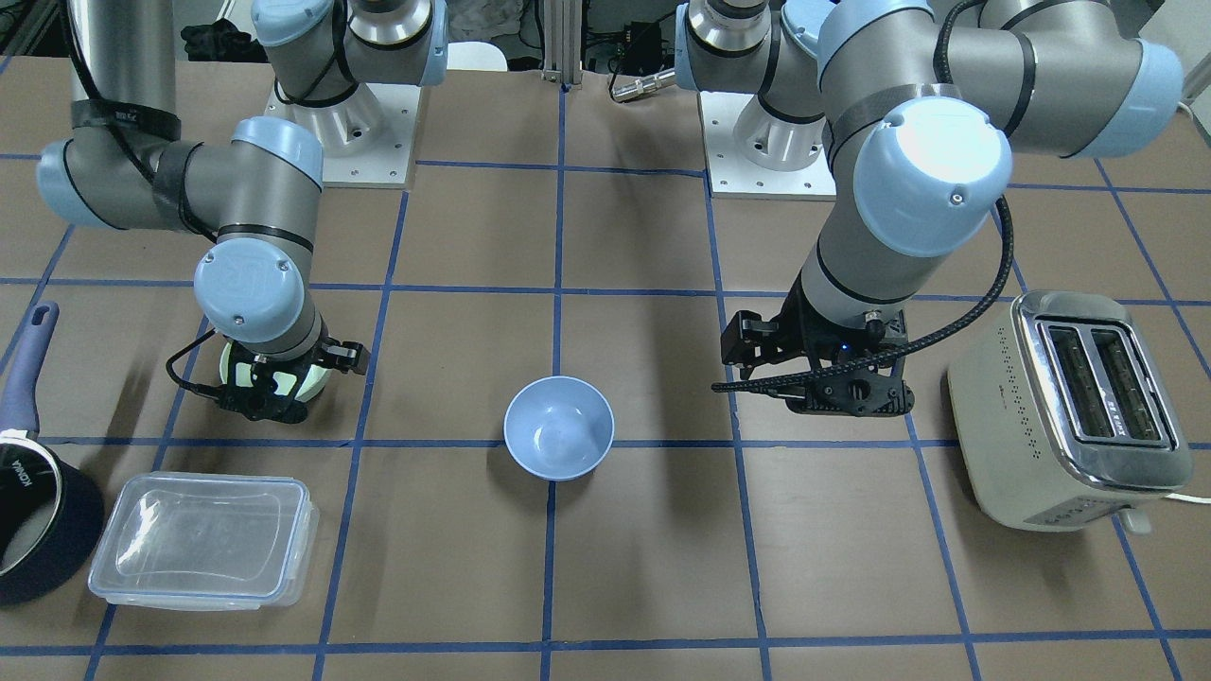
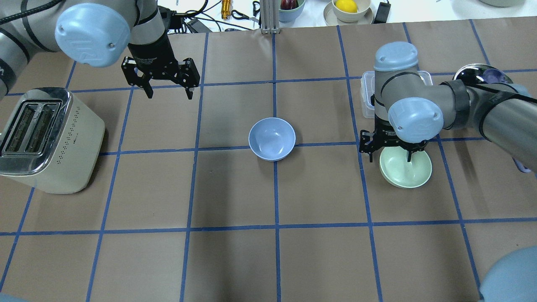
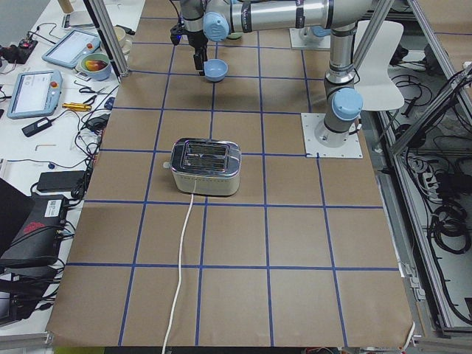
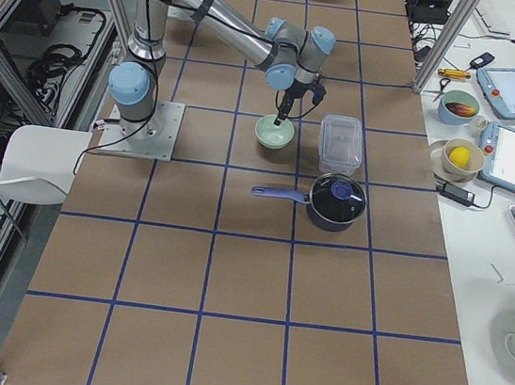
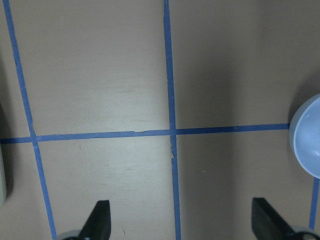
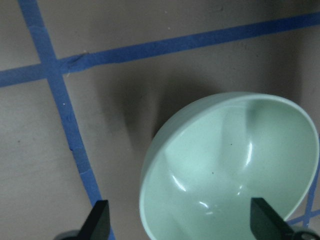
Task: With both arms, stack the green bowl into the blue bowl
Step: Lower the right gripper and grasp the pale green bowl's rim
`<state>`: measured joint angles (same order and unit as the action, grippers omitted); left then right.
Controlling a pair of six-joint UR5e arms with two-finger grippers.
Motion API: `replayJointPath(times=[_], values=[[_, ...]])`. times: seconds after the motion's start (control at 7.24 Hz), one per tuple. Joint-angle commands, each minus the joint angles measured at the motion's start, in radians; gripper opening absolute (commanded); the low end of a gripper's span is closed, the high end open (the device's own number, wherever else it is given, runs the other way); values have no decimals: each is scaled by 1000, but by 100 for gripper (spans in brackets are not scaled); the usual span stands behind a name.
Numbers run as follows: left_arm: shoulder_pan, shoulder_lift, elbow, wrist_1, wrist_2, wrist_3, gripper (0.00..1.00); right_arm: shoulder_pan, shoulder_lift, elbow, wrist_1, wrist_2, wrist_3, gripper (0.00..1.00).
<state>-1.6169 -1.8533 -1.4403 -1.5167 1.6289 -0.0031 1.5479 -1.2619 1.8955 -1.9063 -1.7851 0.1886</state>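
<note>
The green bowl (image 2: 407, 170) stands upright on the table on my right side. It fills the lower right of the right wrist view (image 6: 230, 170). My right gripper (image 2: 390, 156) is open just above it. One finger is over the bowl's inside, the other outside, and the near rim lies between them. In the front view the gripper (image 1: 272, 397) hides most of this bowl (image 1: 320, 383). The blue bowl (image 2: 272, 138) stands empty at the table's middle (image 1: 558, 427). My left gripper (image 2: 168, 93) is open and empty above bare table, well off to the blue bowl's far left. The blue bowl's edge shows in the left wrist view (image 5: 307, 142).
A cream toaster (image 2: 46, 138) stands at the left end. A clear lidded container (image 1: 203, 539) and a dark navy saucepan (image 1: 38, 511) stand just beyond the green bowl. Blue tape lines grid the brown table.
</note>
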Motion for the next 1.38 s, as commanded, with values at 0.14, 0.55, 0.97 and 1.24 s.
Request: replayJointPath(times=[0.14,0.55,0.97,1.24], values=[[0,0,-2,0,0,0,100,-6,13,8,1,-3,35,19],[2,11,0,-19,2,0,100,-6,10,-1,4,-5,37,0],[15,42,1,-55,3,2,100,-8,-19,-128,115,10,35,0],[20,58,0,-85,15,18,100,6,-20,-357,295,117,52,0]])
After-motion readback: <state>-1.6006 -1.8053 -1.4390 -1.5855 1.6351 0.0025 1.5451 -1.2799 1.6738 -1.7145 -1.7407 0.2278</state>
